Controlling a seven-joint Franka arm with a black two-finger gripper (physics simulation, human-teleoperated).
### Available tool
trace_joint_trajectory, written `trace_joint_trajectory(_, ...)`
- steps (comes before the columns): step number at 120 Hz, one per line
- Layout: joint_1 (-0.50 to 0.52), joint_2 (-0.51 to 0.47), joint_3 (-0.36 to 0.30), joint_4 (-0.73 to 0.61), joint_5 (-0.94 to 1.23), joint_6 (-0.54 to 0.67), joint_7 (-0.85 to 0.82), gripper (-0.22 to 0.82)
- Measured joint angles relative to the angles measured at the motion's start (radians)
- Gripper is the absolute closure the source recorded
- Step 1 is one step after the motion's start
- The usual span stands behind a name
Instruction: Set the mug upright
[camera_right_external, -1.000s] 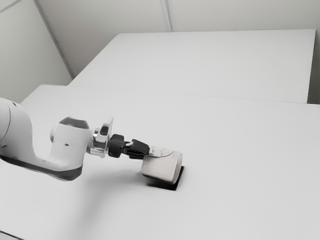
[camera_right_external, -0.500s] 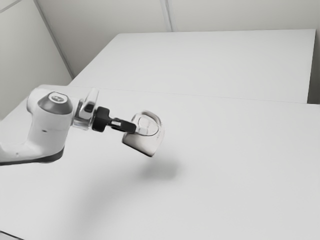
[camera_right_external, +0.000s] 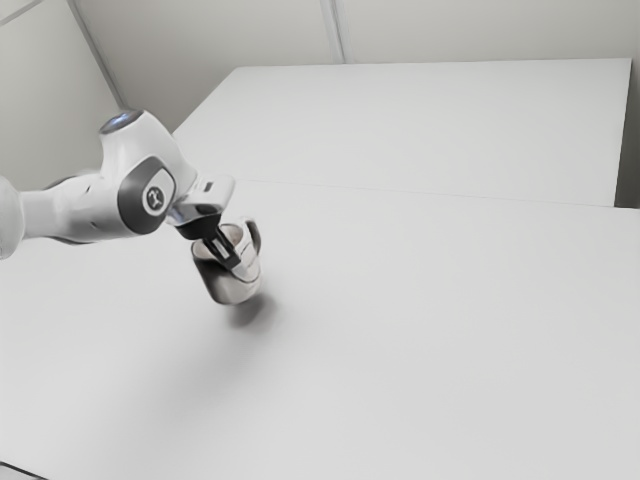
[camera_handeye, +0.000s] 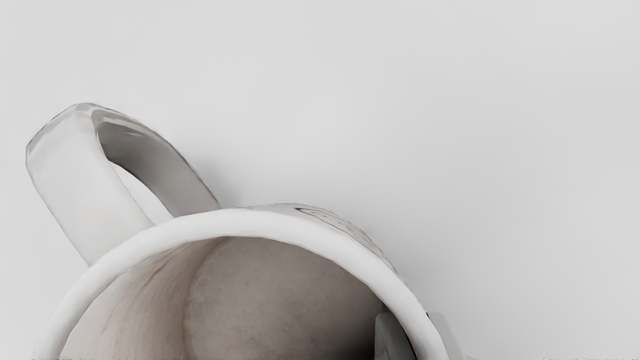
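White and slightly tilted, the mug (camera_right_external: 238, 290) hung mouth-up just above the table (camera_right_external: 430, 330), a soft shadow (camera_right_external: 255, 312) beneath it. The black gripper (camera_right_external: 234, 262) pinched the mug's wall, one finger (camera_handeye: 387, 340) inside the rim (camera_handeye: 270, 223), the other outside. The handle (camera_handeye: 65, 185) stood out from the mug, apart from both fingers. Well beyond lay another white tabletop (camera_right_external: 420, 120), with pale walls (camera_right_external: 480, 30) behind.
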Motion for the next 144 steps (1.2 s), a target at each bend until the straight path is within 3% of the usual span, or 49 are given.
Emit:
trace_joint_trajectory(45, -0.001, 0.076, 0.002, -0.002, 0.090, 0.050, -0.189, 0.74)
trace_joint_trajectory(93, -0.006, 0.086, 0.000, -0.038, 0.090, 0.125, -0.297, 0.73)
trace_joint_trajectory(125, -0.012, 0.074, -0.001, -0.038, 0.091, 0.134, -0.337, 0.55)
trace_joint_trajectory(136, -0.009, 0.033, -0.006, -0.046, 0.090, 0.133, -0.349, 0.46)
trace_joint_trajectory(144, -0.010, -0.005, -0.011, -0.054, 0.090, 0.130, -0.358, 0.34)
